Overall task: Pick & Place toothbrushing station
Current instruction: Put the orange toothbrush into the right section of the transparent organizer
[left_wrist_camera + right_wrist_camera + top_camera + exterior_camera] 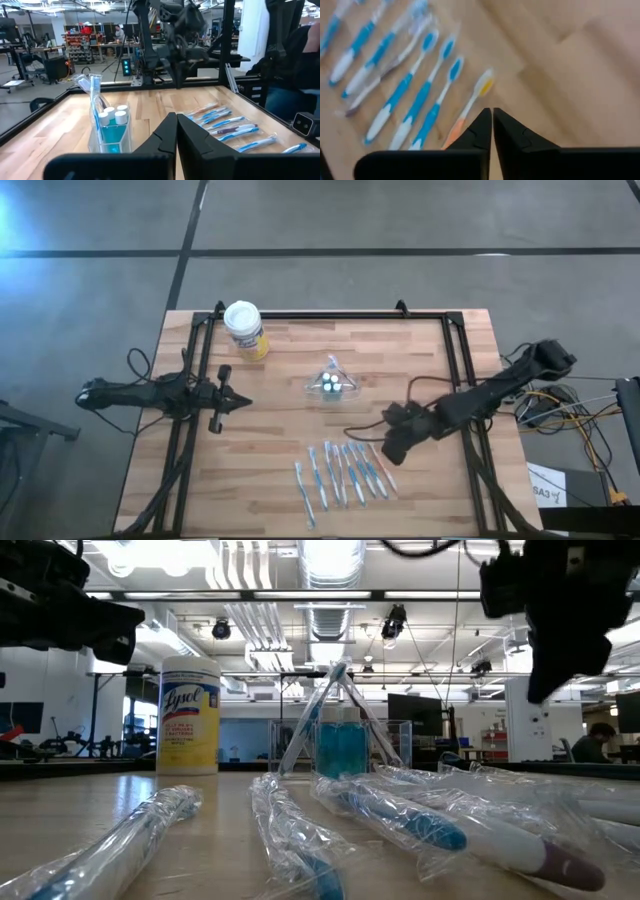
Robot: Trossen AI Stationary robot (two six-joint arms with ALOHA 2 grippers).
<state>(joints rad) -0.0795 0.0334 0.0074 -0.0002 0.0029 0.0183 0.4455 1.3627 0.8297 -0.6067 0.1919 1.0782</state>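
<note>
My right gripper (388, 448), fingers pressed together and empty, hovers beside the wrapped toothbrushes (340, 472) on the tabletop (285, 430). My left gripper (243, 404) waits closed near the clear holder (331, 385).

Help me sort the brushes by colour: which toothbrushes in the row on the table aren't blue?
The orange-and-yellow toothbrush, at the end of the row nearest the right gripper, and the purple one. The other brushes have blue handles and heads.
</note>
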